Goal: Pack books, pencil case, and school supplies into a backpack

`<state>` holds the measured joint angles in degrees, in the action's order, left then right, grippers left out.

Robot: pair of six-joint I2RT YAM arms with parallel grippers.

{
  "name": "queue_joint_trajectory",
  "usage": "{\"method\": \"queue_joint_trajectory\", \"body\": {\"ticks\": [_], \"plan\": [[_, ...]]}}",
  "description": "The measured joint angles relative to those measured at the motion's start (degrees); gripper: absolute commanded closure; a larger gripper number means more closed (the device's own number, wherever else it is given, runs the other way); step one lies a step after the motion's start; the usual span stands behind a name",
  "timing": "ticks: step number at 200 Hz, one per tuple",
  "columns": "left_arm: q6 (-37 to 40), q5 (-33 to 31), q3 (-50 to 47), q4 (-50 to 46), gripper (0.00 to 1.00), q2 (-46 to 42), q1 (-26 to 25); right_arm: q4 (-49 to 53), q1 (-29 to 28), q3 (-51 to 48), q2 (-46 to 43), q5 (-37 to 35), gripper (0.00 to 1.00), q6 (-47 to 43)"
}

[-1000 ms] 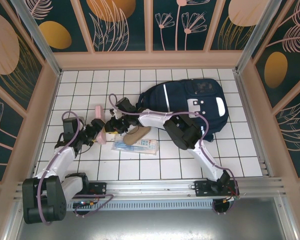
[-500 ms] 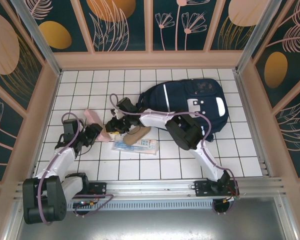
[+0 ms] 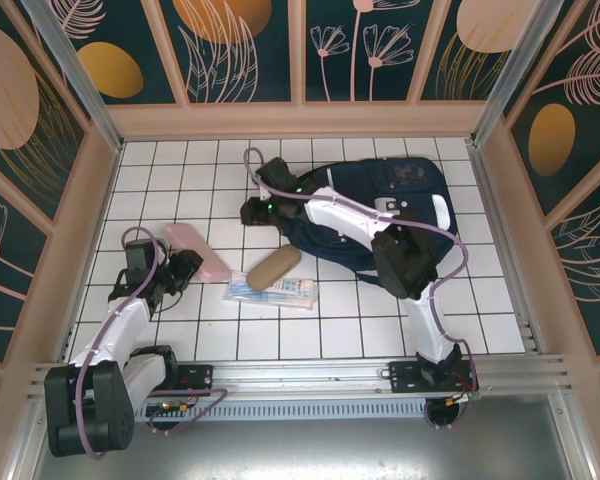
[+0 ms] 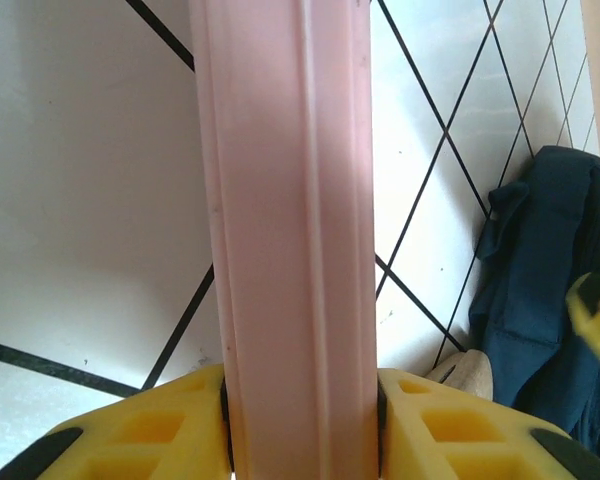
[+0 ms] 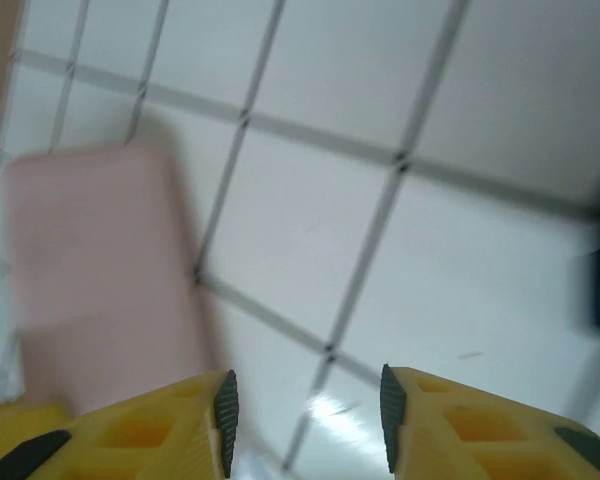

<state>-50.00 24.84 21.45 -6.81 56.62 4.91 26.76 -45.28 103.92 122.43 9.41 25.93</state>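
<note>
Gripping pencil case [image 3: 198, 251], left tool [image 3: 185, 265] rightward

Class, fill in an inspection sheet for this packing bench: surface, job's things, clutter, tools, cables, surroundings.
Surface: white tiled table with dark grout lines.
Job's things: navy backpack at far right; pink case, tan oval pouch and clear packet to its left.
Clutter: nothing seen.
Tools: left tool shut on the pink case; right tool open, over tile beside the backpack.
Cables: purple cables run along both arms.
Surroundings: wooden-framed walls with dark floral panels.
</note>
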Motion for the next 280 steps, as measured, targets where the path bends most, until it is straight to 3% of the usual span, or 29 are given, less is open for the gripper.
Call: {"method": "queue_joint_trajectory", "body": {"ticks": [46, 85, 109, 132, 172, 192, 207, 280], "plan": [[0.68, 0.31, 1.73, -0.79, 0.71, -1.18, 0.00, 9.73, 3.76, 2.49, -1.84, -21.75, 0.48, -4.44], [0.72, 0.68, 2.75, -0.76, 0.72, -1.36, 0.00, 13.42, 5.46, 0.66, -2.03, -29.55, 0.48, -5.29], [0.72, 1.14, 3.23, -0.79, 0.74, -1.36, 0.00, 14.23, 5.99, -0.02, -2.01, -30.99, 0.49, -5.64], [0.72, 1.77, 4.13, -0.76, 0.80, -1.36, 0.00, 14.21, 6.21, -0.59, -1.95, -31.26, 0.63, -5.92], [0.68, 3.15, 5.92, -0.72, 0.79, -1.36, 0.00, 12.98, 6.19, -1.68, -1.90, -30.91, 0.65, -6.14], [0.66, 3.80, 6.38, -0.61, 0.79, -1.33, 0.00, 12.55, 6.23, -1.70, -1.55, -30.29, 0.76, -6.25], [0.44, 4.39, 6.67, -0.22, 0.79, -1.07, 0.00, 12.17, 6.23, -1.79, -1.29, -29.33, 1.00, -6.95], [-1.64, 6.29, 9.53, 3.63, 0.79, 2.36, -1.09, 12.39, 6.71, -1.55, -3.48, -28.30, 1.00, -7.69]]}}
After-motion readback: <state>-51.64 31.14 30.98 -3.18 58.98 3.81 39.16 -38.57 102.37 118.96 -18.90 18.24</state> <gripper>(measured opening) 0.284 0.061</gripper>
